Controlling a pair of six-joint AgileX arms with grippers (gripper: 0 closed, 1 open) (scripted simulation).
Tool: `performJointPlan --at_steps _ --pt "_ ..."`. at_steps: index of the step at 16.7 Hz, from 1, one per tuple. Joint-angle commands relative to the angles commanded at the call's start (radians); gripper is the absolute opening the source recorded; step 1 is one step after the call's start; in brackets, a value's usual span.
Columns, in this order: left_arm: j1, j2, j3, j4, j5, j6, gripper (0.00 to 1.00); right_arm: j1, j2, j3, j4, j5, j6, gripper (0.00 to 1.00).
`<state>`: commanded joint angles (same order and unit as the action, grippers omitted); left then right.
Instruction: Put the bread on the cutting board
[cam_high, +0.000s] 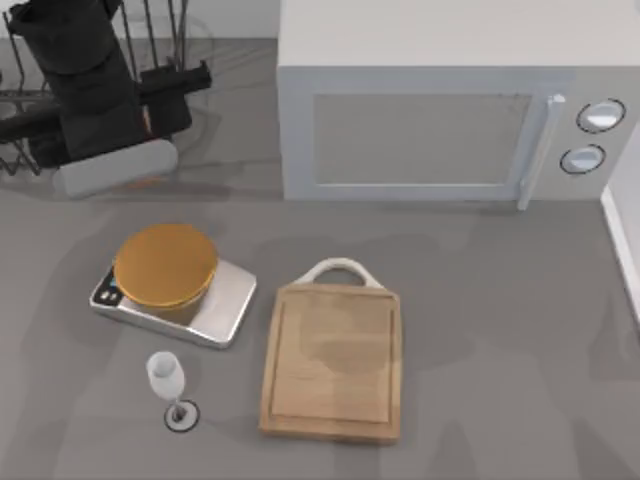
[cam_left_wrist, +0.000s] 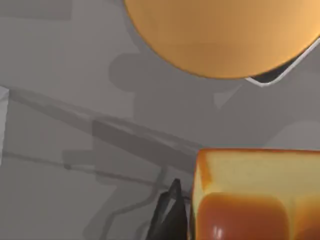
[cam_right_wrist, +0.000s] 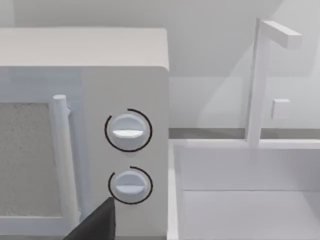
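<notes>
We see a round orange dish resting on the silver scale (cam_high: 215, 315) at left centre, beside the cutting board (cam_high: 333, 362); a wine glass (cam_high: 168, 383) stands below. Our left arm (cam_high: 85, 80) sits upper left; its end effector's state we cannot tell. The right wrist view adds microwave dials (cam_right_wrist: 128, 131).

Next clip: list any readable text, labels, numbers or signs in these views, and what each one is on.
No readable text in any view.
Kitchen scale: small white marks on its dark front panel, beside the orange dish, too small to read.
Microwave: two round knobs with ring marks and no lettering.
Cutting board and wine glass: unmarked.
</notes>
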<state>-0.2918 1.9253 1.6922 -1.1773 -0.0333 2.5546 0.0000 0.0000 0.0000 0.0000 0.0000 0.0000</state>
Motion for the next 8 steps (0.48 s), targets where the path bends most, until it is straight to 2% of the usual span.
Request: performJointPlan --at_steps 4,8 --pt "-0.143 0.048 -0.037 -0.016 0.029 0.482 0.0 0.0 0.0 0.0 0.0 0.0 0.0 1.0" --pt "-0.274 0.091 -0.06 -0.01 0.057 0.864 0.0 0.0 0.0 0.0 0.0 0.0 0.0 1.0"
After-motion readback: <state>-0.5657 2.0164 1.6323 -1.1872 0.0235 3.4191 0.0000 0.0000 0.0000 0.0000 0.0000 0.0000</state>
